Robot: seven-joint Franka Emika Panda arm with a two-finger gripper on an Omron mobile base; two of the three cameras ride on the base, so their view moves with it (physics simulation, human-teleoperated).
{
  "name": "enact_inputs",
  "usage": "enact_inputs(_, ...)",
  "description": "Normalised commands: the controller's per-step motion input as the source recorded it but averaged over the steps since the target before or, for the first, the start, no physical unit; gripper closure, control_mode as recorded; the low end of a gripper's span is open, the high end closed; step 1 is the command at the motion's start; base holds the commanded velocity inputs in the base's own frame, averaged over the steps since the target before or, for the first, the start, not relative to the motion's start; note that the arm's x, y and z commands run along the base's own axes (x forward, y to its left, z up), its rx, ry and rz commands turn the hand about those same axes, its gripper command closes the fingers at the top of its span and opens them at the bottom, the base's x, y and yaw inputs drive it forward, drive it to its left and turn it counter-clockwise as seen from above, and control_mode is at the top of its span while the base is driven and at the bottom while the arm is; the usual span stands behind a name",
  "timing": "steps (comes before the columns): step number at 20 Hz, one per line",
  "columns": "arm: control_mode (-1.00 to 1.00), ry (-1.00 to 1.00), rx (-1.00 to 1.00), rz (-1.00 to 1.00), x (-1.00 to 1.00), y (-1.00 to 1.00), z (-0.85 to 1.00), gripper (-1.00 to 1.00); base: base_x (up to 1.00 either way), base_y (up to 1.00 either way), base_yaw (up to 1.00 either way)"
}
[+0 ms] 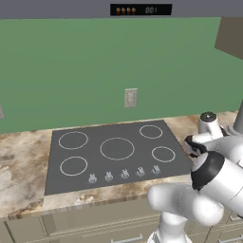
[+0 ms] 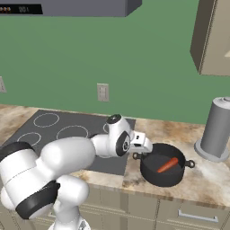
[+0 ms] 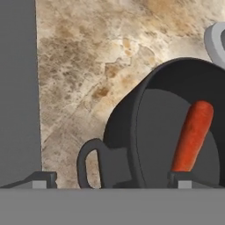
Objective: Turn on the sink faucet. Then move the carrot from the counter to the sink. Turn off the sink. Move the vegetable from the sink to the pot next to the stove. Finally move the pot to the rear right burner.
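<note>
Pot (image 3: 176, 132) cut off at hand view's right edge; carrot (image 3: 192, 136) lower tip hidden behind a fingertip (image 3: 189, 179). Hood display digits (image 1: 141, 9) barely readable.

Carrot (image 2: 167, 165): slim, orange-red, tapered, lying tilted inside the pot (image 2: 155, 176), lower right of the right base view; in the hand view it leans at right, thick end up. Pot: dark grey, round, loop handles either side, upright on the counter (image 2: 152, 128), just right of the stove (image 2: 63, 128). Stove: flat dark grey cooktop with white rings, silver knobs along front edge, centre of left base view.
</note>
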Motion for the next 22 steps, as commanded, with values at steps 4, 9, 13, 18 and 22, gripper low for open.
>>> enact_inputs(4,-1.00,0.04,-0.06,0.00,0.05,0.00,-0.23,-1.00,0.00,0.00,0.00)
enact_inputs(9,-1.00,0.01,-0.03,0.00,0.00,0.00,-0.06,-1.00,0.00,0.00,0.00)
enact_inputs(13,-1.00,0.01,-0.02,0.00,0.00,-0.02,-0.03,-1.00,0.00,0.00,0.00)
enact_inputs(18,-1.00,0.01,-0.02,0.00,0.01,-0.11,-0.03,-1.00,0.00,0.00,0.00)
enact_inputs(22,-1.00,0.02,-0.03,0.00,0.03,-0.12,-0.09,-1.00,0.00,0.00,0.00)
